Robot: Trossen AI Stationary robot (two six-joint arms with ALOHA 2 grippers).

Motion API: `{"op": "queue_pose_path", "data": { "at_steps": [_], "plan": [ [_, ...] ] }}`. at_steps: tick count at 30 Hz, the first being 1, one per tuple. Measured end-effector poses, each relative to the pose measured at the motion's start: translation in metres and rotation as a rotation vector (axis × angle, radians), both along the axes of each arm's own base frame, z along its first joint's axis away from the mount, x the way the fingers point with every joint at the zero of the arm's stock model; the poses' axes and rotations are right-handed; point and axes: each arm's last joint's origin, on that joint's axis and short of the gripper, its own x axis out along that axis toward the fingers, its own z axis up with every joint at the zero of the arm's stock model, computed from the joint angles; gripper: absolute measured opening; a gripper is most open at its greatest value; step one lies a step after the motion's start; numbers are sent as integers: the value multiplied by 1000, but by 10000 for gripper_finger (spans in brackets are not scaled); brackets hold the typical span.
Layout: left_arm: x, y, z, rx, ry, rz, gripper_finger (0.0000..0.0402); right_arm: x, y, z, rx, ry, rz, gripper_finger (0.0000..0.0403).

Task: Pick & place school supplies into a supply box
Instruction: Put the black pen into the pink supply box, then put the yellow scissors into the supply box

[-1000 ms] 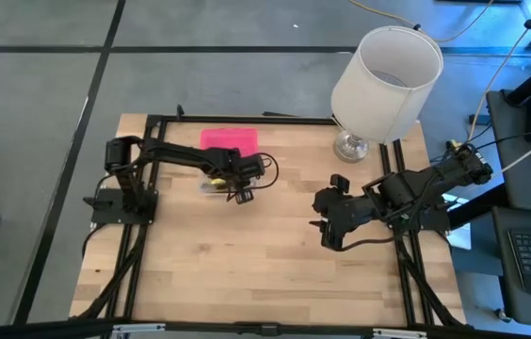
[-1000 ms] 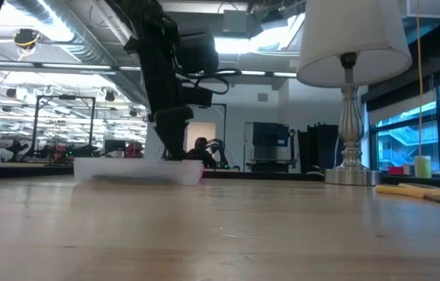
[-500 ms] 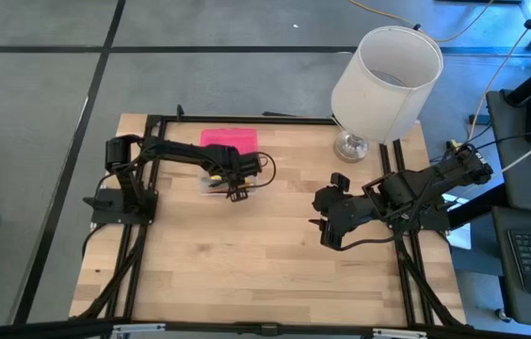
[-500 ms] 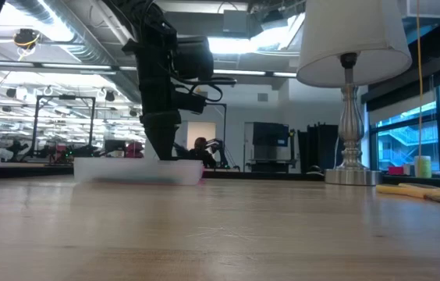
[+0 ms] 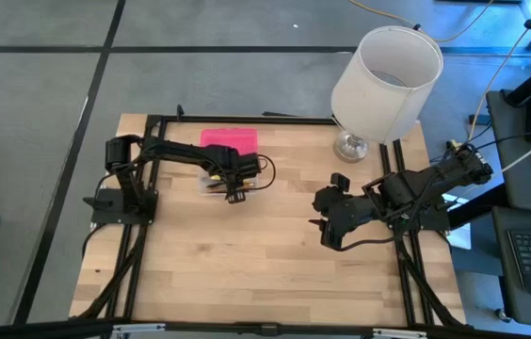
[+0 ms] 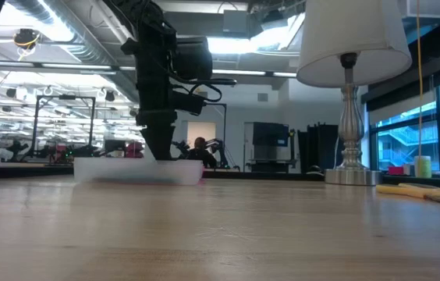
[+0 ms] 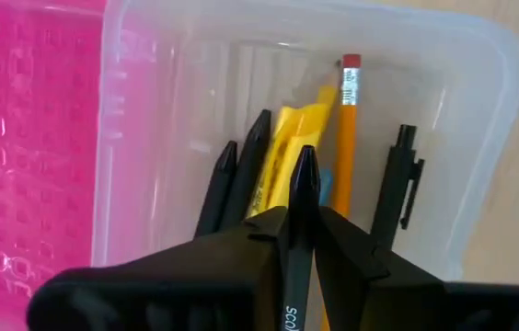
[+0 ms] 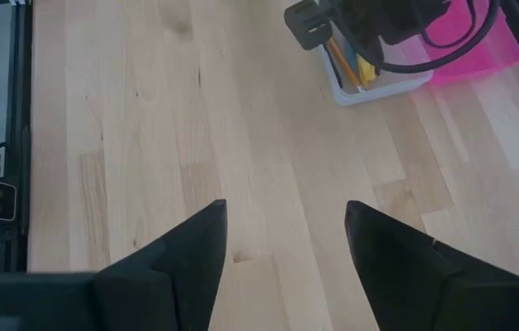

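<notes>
The supply box stands at the table's far left, its clear base (image 5: 211, 185) next to its open pink lid (image 5: 229, 138). In the left wrist view the clear base (image 7: 485, 129) holds two black pens (image 7: 241, 175), yellow marker-like things, an orange pencil (image 7: 344, 138) and a clipped black pen (image 7: 399, 188). My left gripper (image 5: 232, 191) reaches down into the base (image 6: 138, 170), shut on another black pen (image 7: 304, 198). My right gripper (image 8: 282, 239) hangs open above the table's right middle (image 5: 327, 231). My left gripper pinches the black pen's barrel (image 7: 296, 262) between its two fingers. The fingers come from above, slanting down, and the pen lies along them. Its pointed end (image 7: 305, 158) sticks out past the fingertips, over the supplies in the box. I cannot tell whether that end touches anything.
A big white lamp (image 5: 386, 75) stands at the far right corner, its metal foot (image 6: 350, 176) on the table. A yellow-handled pair of scissors lies at the right in the low view. Bare wood (image 5: 247, 264) spreads across the near half.
My left gripper has tipped and rolled a little above the box. Its fingers have swung slightly toward the table's left edge, with the black pen still between them. My right arm has kept still.
</notes>
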Motion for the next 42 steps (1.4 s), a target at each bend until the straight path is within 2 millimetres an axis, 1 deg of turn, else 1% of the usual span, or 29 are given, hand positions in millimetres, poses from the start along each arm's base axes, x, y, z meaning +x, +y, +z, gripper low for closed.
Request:
{"op": "queue_pose_path", "data": {
  "at_steps": [6,18,21,25,27,29,32,34,37,39,42],
  "plan": [
    [0,-1,0,-12,-3,-2,53,0,0,0,0,0,0,225],
    [-1,0,2,-10,-9,14,50,-1,0,-1,9,15,3,225],
    [-3,-1,13,-9,-45,27,54,-5,0,-4,57,82,17,225],
    [-6,-6,36,-4,-140,61,56,-11,1,-7,108,159,19,225],
    [-6,-9,50,-13,-219,89,54,-14,0,-8,133,170,-70,225],
    [-9,-14,62,-35,-287,110,52,-19,-3,-11,161,193,-244,225],
    [-10,-21,80,-61,-407,137,52,-36,-12,-16,178,303,-536,225],
    [-11,-26,90,-73,-470,143,53,-47,-14,-19,167,356,-676,225],
    [-9,-33,101,-76,-555,121,56,-52,-11,-31,247,317,-710,225],
    [-8,-38,107,-78,-608,103,56,-56,-12,-40,273,322,-727,225],
    [-5,-42,111,-81,-657,84,55,-66,-18,-62,184,398,-794,225]
  ]
}}
